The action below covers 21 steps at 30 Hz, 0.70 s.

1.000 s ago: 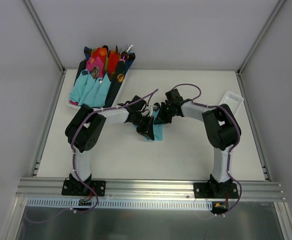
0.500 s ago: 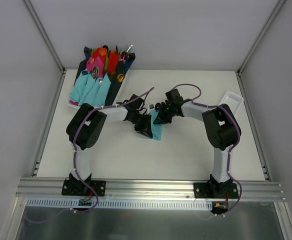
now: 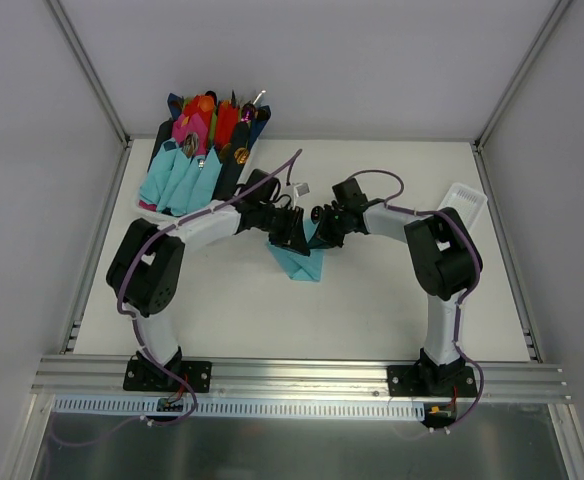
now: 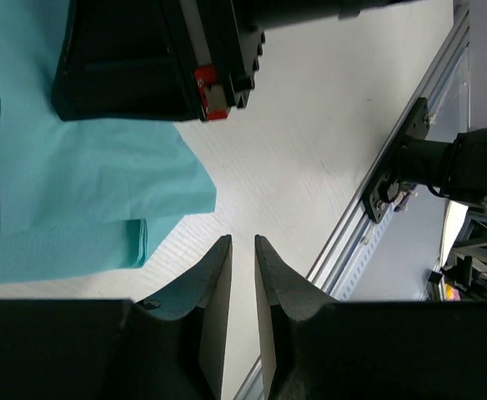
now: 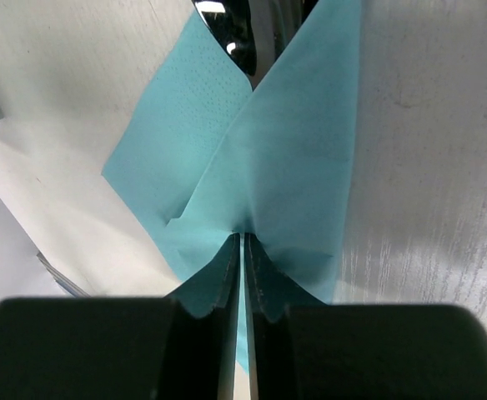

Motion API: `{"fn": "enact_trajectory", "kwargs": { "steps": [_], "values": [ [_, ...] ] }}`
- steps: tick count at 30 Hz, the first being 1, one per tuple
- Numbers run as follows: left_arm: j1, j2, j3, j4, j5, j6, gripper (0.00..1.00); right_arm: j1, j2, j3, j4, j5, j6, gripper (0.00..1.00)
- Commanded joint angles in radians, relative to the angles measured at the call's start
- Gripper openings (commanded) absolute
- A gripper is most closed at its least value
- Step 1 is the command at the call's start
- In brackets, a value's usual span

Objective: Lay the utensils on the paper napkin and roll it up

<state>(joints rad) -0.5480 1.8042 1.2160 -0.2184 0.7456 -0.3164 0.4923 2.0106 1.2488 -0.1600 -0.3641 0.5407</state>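
Right jaws hold the napkin (image 5: 293, 167)
They pinch its fold, crease running straight away; left jaws, slightly parted, empty, sit just beside its edge.

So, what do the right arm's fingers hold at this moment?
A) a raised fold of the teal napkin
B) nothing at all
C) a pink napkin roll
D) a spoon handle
A: in the right wrist view the right arm's fingers close on a fold of the teal napkin.
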Motion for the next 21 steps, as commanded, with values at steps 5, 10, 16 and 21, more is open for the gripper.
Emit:
{"fn": "enact_trajectory", "kwargs": {
  "steps": [5,10,16,21],
  "values": [
    [0.010,0.150,0.103,0.008,-0.026,-0.055,0.16,0.002,0.036,-0.049,-0.004,0.002,0.050,0.08],
    [0.013,0.219,0.117,0.014,-0.051,-0.070,0.14,-0.001,0.033,-0.057,-0.004,0.010,0.068,0.07],
    [0.029,0.264,0.128,0.017,-0.104,-0.078,0.14,-0.001,0.024,-0.089,0.019,0.004,0.108,0.04],
    [0.056,0.277,0.097,0.013,-0.115,-0.076,0.14,-0.001,0.002,-0.124,0.042,0.002,0.123,0.03]
  ]
}}
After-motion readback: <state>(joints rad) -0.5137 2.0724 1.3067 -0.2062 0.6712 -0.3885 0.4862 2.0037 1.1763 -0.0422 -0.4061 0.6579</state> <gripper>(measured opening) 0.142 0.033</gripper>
